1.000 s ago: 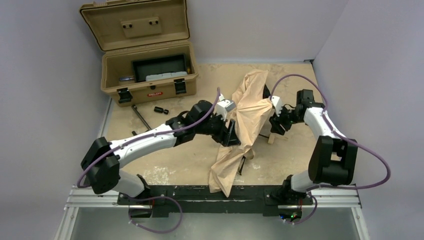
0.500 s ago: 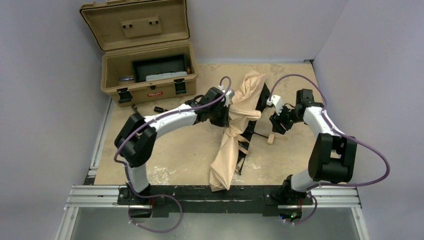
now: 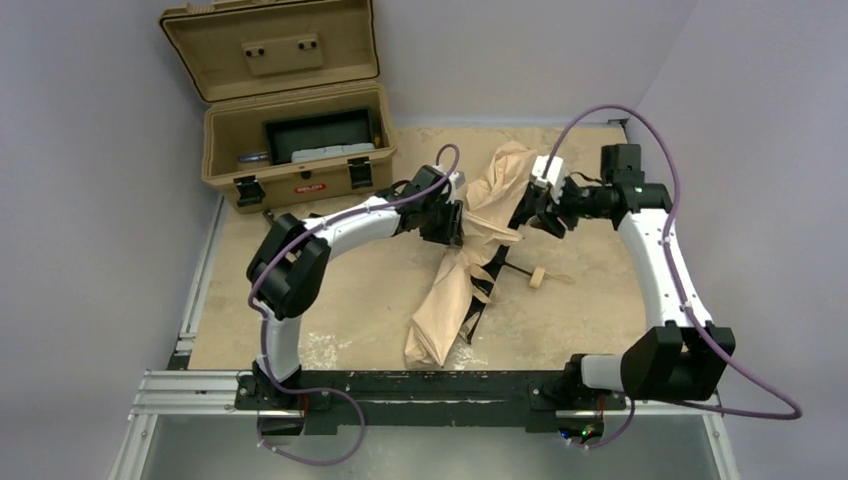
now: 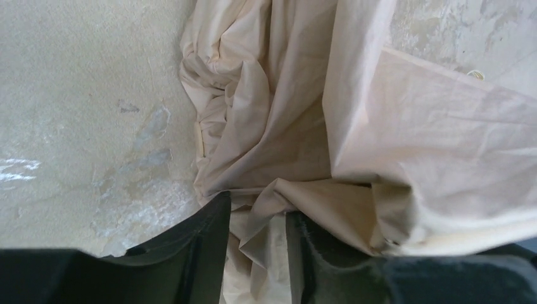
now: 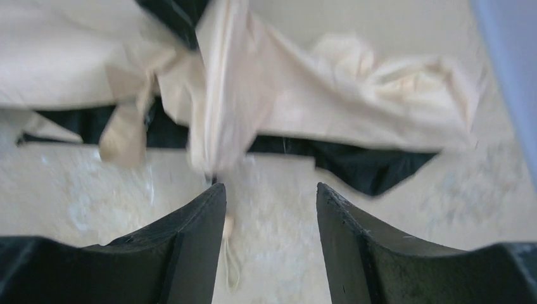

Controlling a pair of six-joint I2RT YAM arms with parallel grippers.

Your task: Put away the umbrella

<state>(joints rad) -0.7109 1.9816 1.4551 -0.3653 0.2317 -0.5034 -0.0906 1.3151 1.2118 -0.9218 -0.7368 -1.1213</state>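
The umbrella (image 5: 380,107) is motion-blurred in the right wrist view and runs off the left wrist view's edges.

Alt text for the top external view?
A crumpled beige umbrella lies on the table with a robot arm reaching to it from each side: left gripper at its fabric, right gripper near its far end. An open tan case stands at the far left.
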